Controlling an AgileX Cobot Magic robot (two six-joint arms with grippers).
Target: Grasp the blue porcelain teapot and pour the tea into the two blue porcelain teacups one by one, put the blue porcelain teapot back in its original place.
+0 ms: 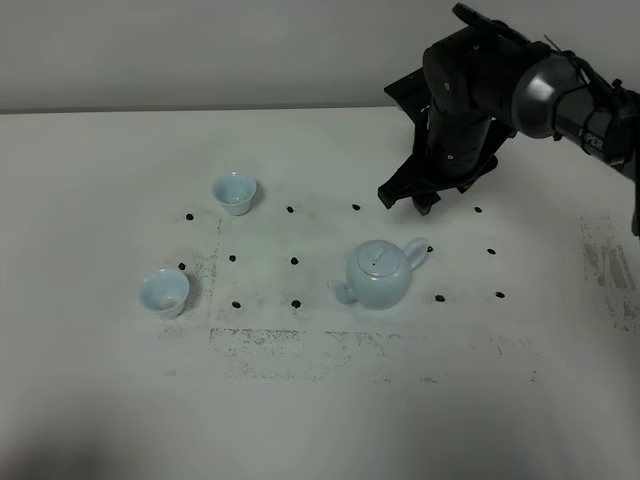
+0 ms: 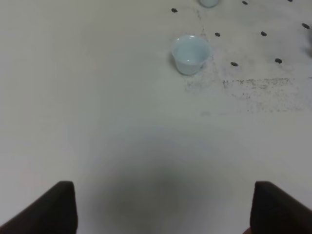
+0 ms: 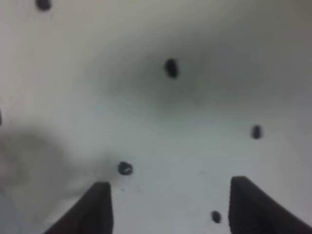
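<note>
Exterior high shows your right gripper (image 1: 406,198) (spread, empty) just behind the blue porcelain teapot (image 1: 380,276) mid-table (image 1: 100,400). You're likely on the approach step — next, lower onto its handle (image 1: 416,252) and close.

Counting as I go: one blue porcelain teapot (image 1: 380,277), just the one, mid-desk (image 1: 90,400). Cups next: far cup (image 1: 234,192), that's one, near cup (image 1: 165,292) by the left edge, that's two, a matching pair. Now the black dots (image 1: 294,260): I get twelve clear ones, and maybe a thirteenth beside the teapot's handle, but I can't be sure of it.
</note>
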